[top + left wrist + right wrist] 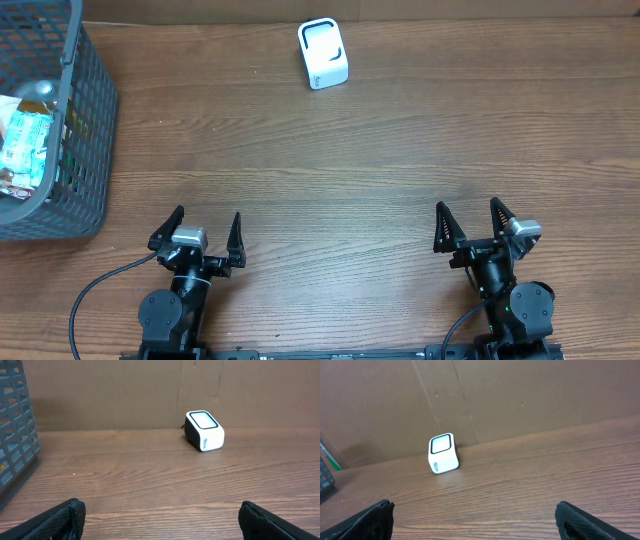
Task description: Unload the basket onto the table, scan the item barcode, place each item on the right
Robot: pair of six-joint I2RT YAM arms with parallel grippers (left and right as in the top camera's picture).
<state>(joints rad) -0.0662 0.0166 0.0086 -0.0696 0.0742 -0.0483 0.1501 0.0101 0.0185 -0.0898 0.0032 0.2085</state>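
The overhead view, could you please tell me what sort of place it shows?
Probably a mock checkout bench: a white barcode scanner stands at the far edge of the wooden table, and a grey basket of packaged goods sits at the left.

White scanner (323, 53) standing (black-rimmed window)

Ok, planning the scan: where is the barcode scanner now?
In the overhead view the white scanner stands at the far edge of the table, near the middle, well right of the grey basket.
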